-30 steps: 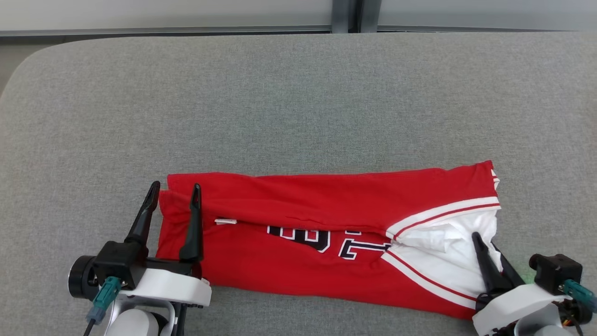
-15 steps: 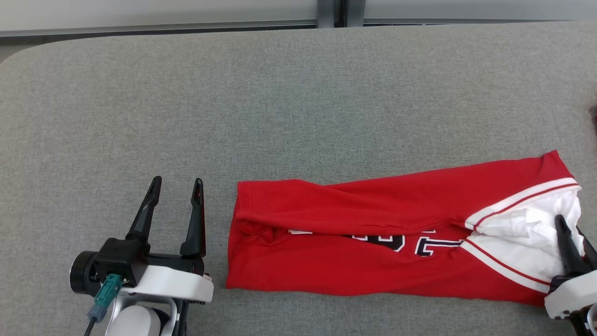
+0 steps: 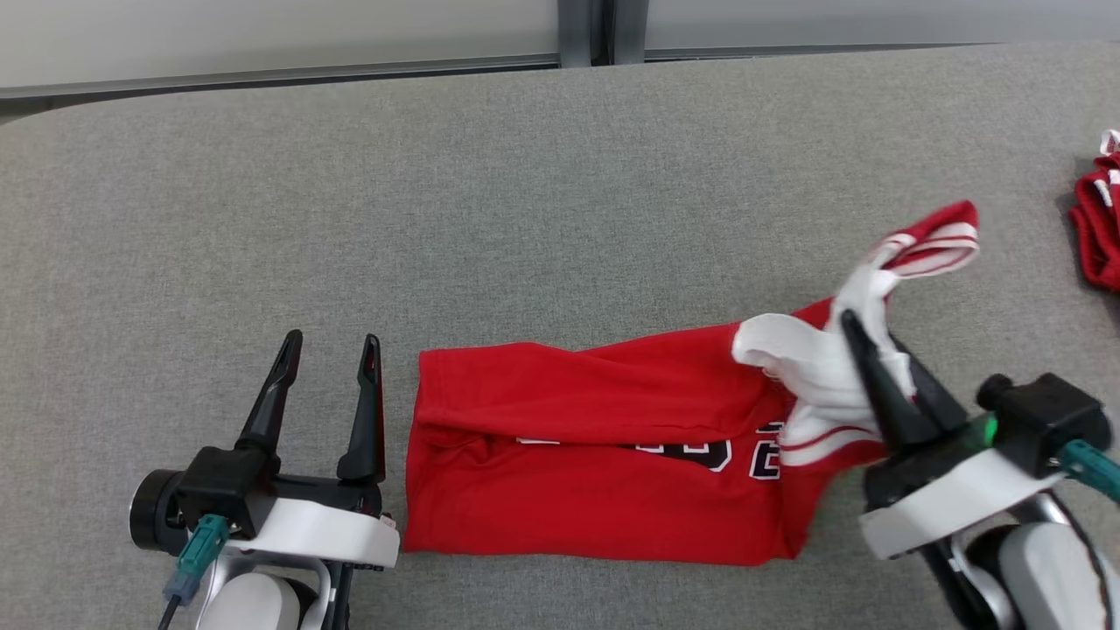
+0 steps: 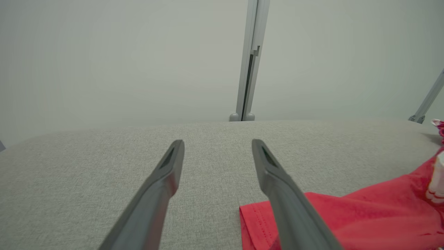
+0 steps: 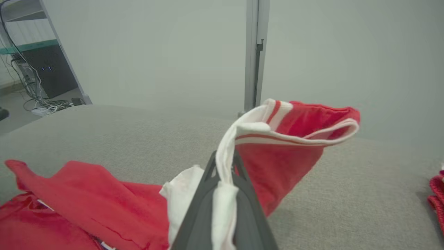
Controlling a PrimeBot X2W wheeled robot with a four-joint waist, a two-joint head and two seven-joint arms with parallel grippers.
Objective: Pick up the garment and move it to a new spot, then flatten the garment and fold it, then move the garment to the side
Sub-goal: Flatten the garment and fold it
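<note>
Your garment lies on the grey table as a folded band, its long axis running left to right across the head view. Your right gripper is clamped on the white-trimmed end, which is raised off the table and curls back over the red body (the rest lies flat). The left gripper stands wide and empty, just beside the garment's left edge. The loose end therefore lies to the left of the held one, so any fold or carry likely runs along that axis, and your left arm is nearer that edge.
</note>
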